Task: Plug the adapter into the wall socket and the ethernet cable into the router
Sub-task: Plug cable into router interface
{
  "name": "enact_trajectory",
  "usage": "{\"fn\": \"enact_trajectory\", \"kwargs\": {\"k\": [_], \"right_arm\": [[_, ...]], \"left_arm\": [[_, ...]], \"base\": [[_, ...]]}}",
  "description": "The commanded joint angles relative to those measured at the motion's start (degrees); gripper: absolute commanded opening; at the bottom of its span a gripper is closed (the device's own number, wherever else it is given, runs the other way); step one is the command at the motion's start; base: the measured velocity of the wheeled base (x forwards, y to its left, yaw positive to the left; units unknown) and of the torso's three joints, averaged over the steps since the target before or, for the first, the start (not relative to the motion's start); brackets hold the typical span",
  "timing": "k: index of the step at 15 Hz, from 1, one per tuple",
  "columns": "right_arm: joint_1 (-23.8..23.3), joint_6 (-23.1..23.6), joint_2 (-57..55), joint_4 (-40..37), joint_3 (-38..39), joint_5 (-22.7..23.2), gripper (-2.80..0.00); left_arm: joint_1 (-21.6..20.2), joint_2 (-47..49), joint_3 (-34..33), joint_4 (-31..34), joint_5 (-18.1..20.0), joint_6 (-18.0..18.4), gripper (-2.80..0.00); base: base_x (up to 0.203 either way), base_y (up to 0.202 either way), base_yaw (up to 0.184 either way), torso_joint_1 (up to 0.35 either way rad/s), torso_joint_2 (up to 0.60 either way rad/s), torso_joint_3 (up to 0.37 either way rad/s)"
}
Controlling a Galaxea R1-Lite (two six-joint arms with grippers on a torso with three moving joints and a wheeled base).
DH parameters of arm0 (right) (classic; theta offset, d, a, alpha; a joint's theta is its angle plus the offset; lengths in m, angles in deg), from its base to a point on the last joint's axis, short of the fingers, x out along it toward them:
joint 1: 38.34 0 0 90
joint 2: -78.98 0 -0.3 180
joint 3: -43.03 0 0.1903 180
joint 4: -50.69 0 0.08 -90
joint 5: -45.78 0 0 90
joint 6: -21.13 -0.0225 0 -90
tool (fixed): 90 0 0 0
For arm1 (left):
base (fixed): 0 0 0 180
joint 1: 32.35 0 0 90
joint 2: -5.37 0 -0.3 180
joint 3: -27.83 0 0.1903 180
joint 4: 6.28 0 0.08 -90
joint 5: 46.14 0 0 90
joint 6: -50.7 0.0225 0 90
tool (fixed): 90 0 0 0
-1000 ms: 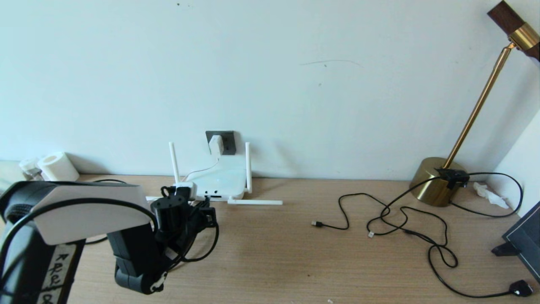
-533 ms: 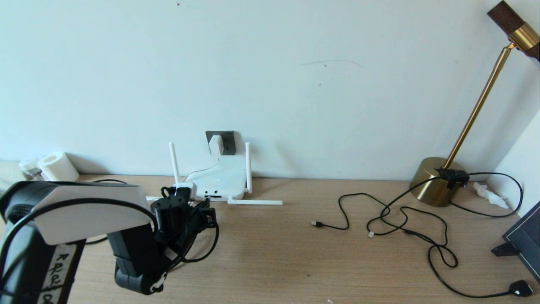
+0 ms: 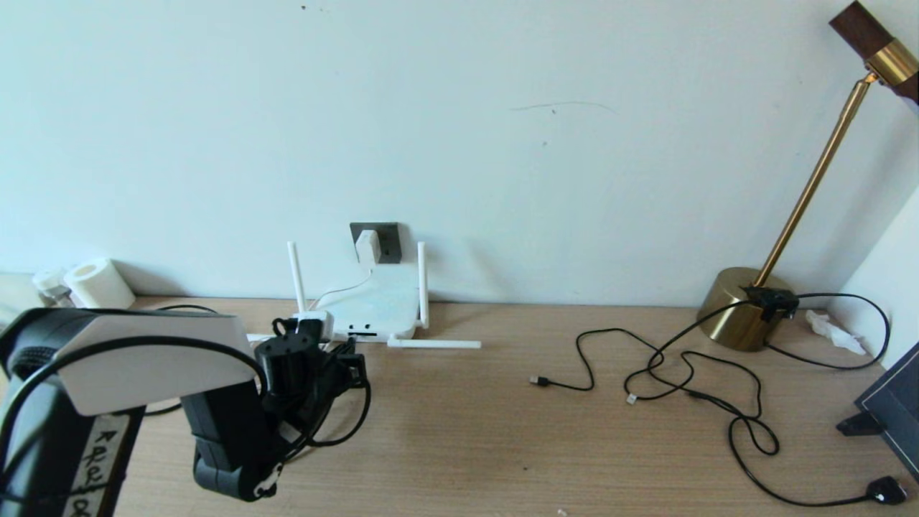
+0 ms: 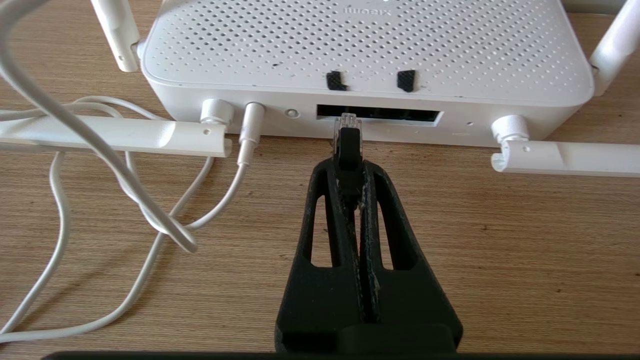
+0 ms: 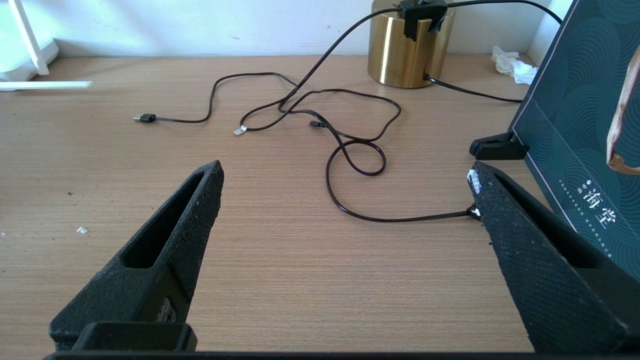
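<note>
The white adapter (image 3: 367, 246) sits in the dark grey wall socket (image 3: 388, 241), and its thin white cord runs down to the router (image 3: 373, 305). Two antennas stand upright and two lie flat on the table. My left gripper (image 4: 348, 169) is shut on the black boot of the ethernet cable (image 4: 348, 147). The cable's clear plug tip is at the left end of the router's (image 4: 365, 50) dark port slot (image 4: 395, 114); how deep it sits I cannot tell. In the head view the left gripper (image 3: 346, 357) is just in front of the router. My right gripper (image 5: 346, 172) hangs open over bare table.
Thin black USB cables (image 3: 675, 373) sprawl across the right half of the table toward a brass lamp base (image 3: 736, 309) and a black plug (image 3: 884, 490). A dark box (image 3: 894, 409) stands at the right edge. White cords (image 4: 125, 185) loop beside the router. A paper roll (image 3: 97, 283) stands at the far left.
Nothing has visibly moved.
</note>
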Motion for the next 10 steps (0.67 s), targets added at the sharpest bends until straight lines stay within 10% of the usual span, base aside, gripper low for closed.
{"fn": "enact_trajectory", "kwargs": {"k": [1,10], "right_arm": [[0.0,0.0,-0.1,0.0,0.0,0.0,0.0],[0.0,0.0,-0.1,0.0,0.0,0.0,0.0]], "left_arm": [[-0.2,-0.1,0.0,-0.5,0.0,0.0,-2.8],[-0.2,-0.2,0.0,-0.5,0.1,0.0,-2.8]], "base": [[0.0,0.0,0.0,0.0,0.0,0.0],[0.0,0.0,0.0,0.0,0.0,0.0]]}}
